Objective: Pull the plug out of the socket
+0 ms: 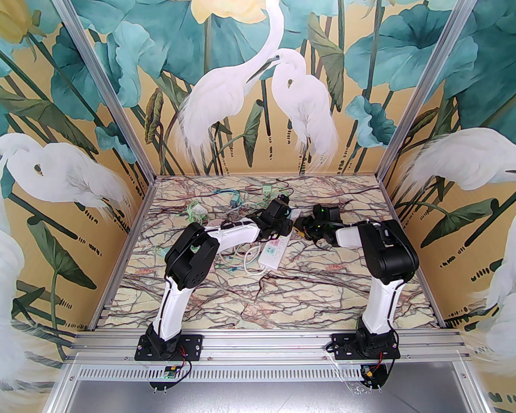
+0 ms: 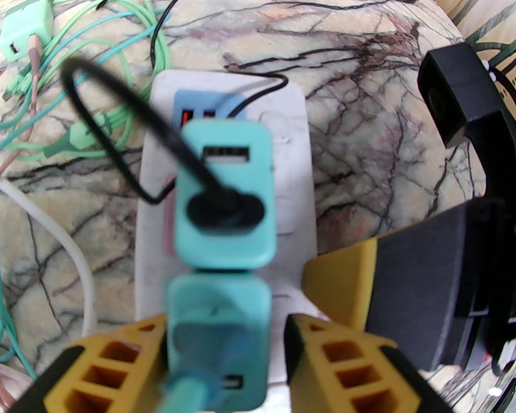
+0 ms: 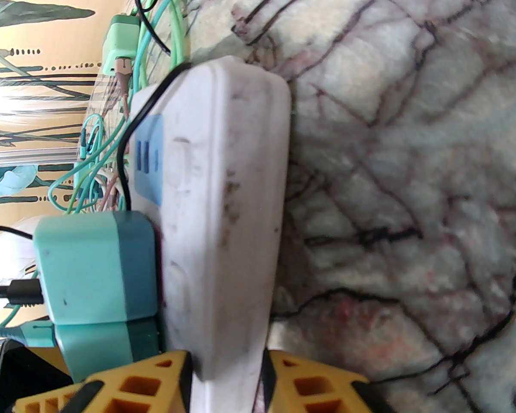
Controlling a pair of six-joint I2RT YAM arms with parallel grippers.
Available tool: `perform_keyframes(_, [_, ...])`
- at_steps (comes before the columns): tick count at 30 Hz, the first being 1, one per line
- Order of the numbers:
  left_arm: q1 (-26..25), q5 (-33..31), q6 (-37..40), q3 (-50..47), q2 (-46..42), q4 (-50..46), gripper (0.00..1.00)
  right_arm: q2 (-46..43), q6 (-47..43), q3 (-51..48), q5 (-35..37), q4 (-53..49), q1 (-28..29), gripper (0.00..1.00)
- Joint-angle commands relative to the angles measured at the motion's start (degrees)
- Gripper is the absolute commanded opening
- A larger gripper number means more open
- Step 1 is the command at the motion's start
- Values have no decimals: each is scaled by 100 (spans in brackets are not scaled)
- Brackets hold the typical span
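Plug (image 2: 219, 312) between parted left hand (image 2: 225, 325), right hand (image 3: 228, 366) clamping power strip (image 3: 223, 187), print (image 1: 274, 248) seemingly blurred.

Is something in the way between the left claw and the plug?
Nothing visible. The left gripper straddles the near teal plug on the white power strip; the plug's own cable rises between the fingers.
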Motion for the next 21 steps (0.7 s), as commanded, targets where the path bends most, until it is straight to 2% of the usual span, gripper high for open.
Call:
perform_keyframes(1, [-25,-98,180,165,243,-147,36,267,-60,119,241,-519,-10,35])
perform_keyframes(4, [-20,-144,207,173,267,-211,22,222,-85,129,317,-669,-6,35])
perform_keyframes(6, [-26,-159,197,168,225,-224,21,188,-142,154,413,-808,-10,35])
perform_keyframes(10, [-25,-182,63,137,111,-203,12,233,-165,194,468,-938,5,35])
perform_keyframes(19, [-24,329,-300,159,-237,-96,10,248,-302,300,633,-1244,59,34])
perform_keyframes(21, [-56,210,-224,183,-294,-96,9,258,-331,330,661,-1302,76,34])
